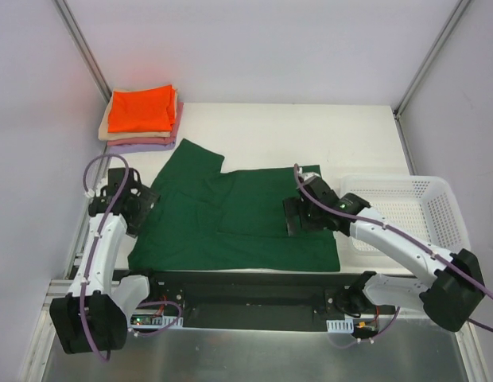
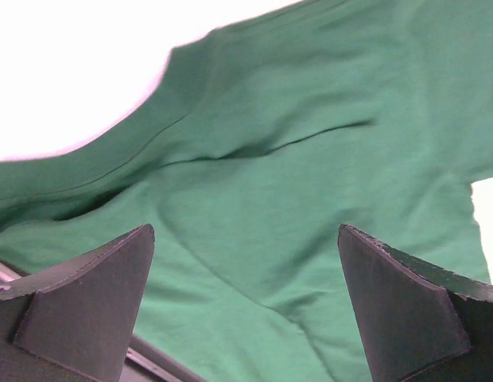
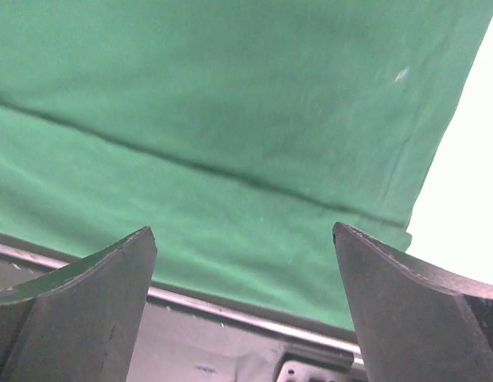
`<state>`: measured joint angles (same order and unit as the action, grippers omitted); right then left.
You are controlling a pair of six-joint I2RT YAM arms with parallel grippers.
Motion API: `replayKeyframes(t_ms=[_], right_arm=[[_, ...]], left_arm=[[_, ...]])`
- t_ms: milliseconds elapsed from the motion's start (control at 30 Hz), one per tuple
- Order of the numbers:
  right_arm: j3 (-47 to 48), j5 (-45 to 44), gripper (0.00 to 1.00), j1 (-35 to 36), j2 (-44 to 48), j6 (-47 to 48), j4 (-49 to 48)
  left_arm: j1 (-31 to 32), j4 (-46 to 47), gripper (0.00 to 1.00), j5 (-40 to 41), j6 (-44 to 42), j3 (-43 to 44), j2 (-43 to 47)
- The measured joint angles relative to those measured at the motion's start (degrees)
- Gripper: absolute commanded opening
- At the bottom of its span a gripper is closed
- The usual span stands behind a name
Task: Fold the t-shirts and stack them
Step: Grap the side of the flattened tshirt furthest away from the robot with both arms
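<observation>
T-shirt (image 1: 230, 208), dark green, flat on table (image 1: 310, 135)

Light is bright and even from above; the large dark green cloth t-shirt (image 1: 230, 215) casts barely any shadow on the white tabletop (image 1: 310, 127). The folded bright orange t-shirt (image 1: 139, 110) throws a reddish glow on the pale left wall panel (image 1: 71, 87). In both wrist views the tabletop blows out to featureless white; the left one looks slightly blurred.

Both arms bend forward from their bases, the left gripper (image 1: 141, 208) and the right gripper (image 1: 294, 216) angled downward, jaws spread wide, gripping nothing.
</observation>
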<state>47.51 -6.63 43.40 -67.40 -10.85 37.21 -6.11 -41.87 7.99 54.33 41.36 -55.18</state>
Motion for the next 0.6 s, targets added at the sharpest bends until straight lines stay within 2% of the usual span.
replayKeyframes(t_ms=[100, 267, 500, 600], right_arm=[[4.3, -3.3, 0.96, -0.8, 1.0, 0.5, -1.0], [7.5, -8.6, 0.96, -4.7, 1.3, 1.1, -2.7], [11.4, -13.8, 0.96, -6.5, -0.2, 4.5, -4.0], [11.4, -14.1, 0.96, -7.1, -0.7, 5.2, -4.2]], left_arm=[[0.5, -0.3, 0.99, 0.0, -0.4, 6.9, -1.9], [5.8, 0.1, 0.99, 0.2, -4.9, 22.4, -13.0], [10.7, 1.4, 0.98, -0.4, -17.0, 48.2, -38.1], [11.4, 1.3, 0.93, -0.6, -21.7, 61.5, -51.5]])
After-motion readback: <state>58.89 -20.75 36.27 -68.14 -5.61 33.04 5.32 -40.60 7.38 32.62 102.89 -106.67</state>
